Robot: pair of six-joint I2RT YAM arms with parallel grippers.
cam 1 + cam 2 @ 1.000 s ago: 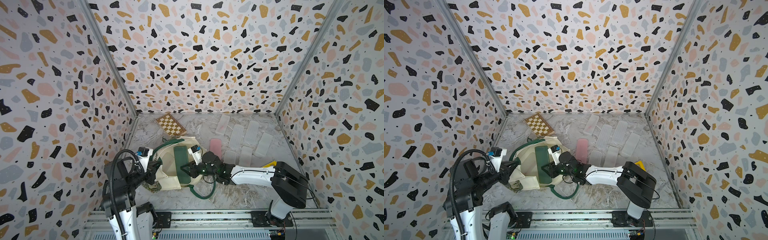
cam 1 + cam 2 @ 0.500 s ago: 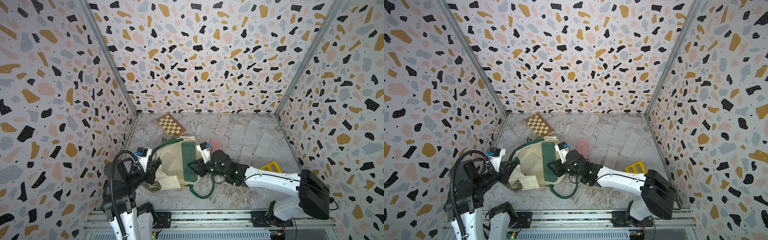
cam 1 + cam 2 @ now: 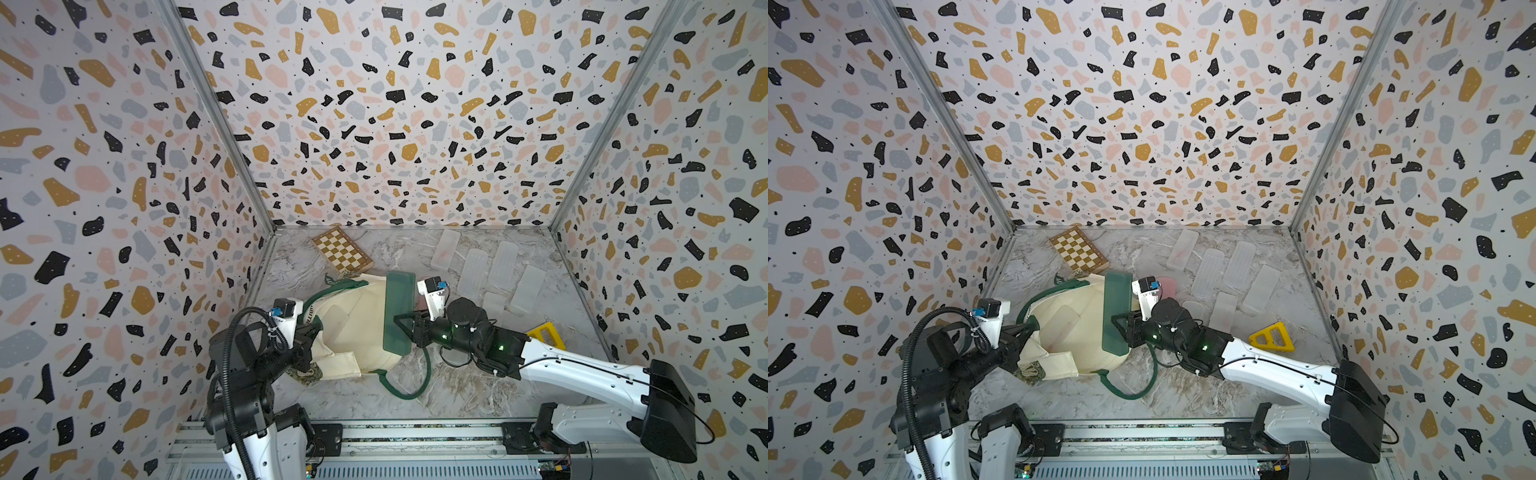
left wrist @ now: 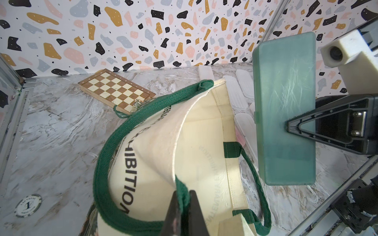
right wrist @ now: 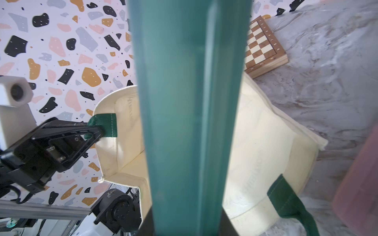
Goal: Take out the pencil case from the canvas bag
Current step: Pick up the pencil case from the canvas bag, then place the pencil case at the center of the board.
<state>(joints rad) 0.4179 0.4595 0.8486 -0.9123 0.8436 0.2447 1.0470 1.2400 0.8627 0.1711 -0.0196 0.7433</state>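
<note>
- Clamps part-closed across the green pencil case [image 3: 399,291] with the right gripper [image 3: 403,328], raised clear of the canvas bag [image 3: 357,324] just below and ahead of the jaws.
- Pinches the bag's strap handle [image 4: 101,173], fully shut, in the left gripper [image 4: 184,196].
- Could pivot or slip from so narrow a pinch if swung fast.
- Could snag the bag rim beneath the jaws if lowered early.

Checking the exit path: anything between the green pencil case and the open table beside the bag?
Nothing visible. The right gripper holds the pencil case in the air, clear of the canvas bag, whose strap the left gripper pinches. Only the clear and pink cases and the yellow piece lying on the table beside the bag limit where to set it down.
</note>
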